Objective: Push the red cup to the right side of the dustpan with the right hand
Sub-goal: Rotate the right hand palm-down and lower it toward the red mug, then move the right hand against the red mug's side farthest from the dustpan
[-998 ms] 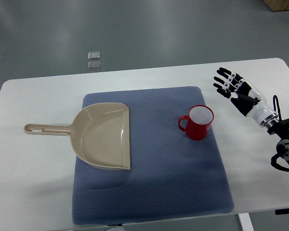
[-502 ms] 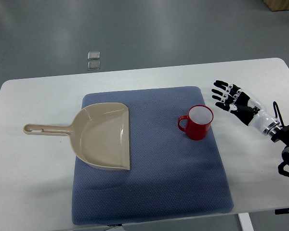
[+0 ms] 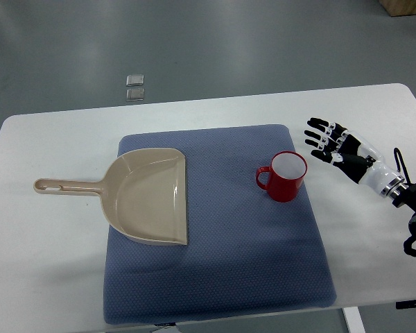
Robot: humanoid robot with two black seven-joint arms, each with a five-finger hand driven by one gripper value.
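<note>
One red cup (image 3: pixel 286 176) stood upright and empty on the right part of the blue mat (image 3: pixel 218 277), its handle pointing left toward the single beige dustpan (image 3: pixel 147 196), which also held nothing and lay on the mat's left part with its handle reaching out over the white table (image 3: pixel 48 263). The right hand (image 3: pixel 333 141) hovered over the table just right of the cup, apart from it, with its fingers spread and holding nothing, the arm coming in from the right edge. Two small grey squares (image 3: pixel 134 86) lay on the floor beyond the table.
</note>
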